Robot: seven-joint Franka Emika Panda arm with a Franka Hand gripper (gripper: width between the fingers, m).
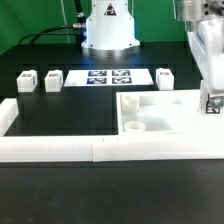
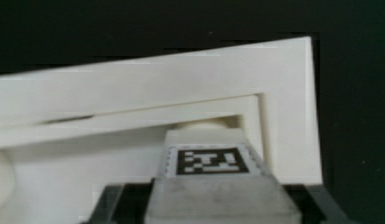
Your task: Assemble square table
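The white square tabletop [image 1: 158, 108] lies at the exterior view's right, with a round hole [image 1: 133, 127] at its near left corner. My gripper [image 1: 211, 92] is shut on a white tagged leg post [image 1: 212, 104] and holds it upright over the tabletop's right edge. In the wrist view the leg post [image 2: 210, 162] sits between my dark fingers [image 2: 128, 202], above a corner recess of the tabletop [image 2: 100, 100]; the gripper [image 2: 210, 198] is closed round it. Three more leg posts stand at the back: two on the left [image 1: 26, 81] [image 1: 53, 79] and one on the right [image 1: 165, 77].
The marker board [image 1: 108, 77] lies flat at the back middle, in front of the robot base [image 1: 108, 35]. A long low white border wall [image 1: 95, 150] runs along the front and turns up the left side [image 1: 8, 115]. The tabletop rests against it.
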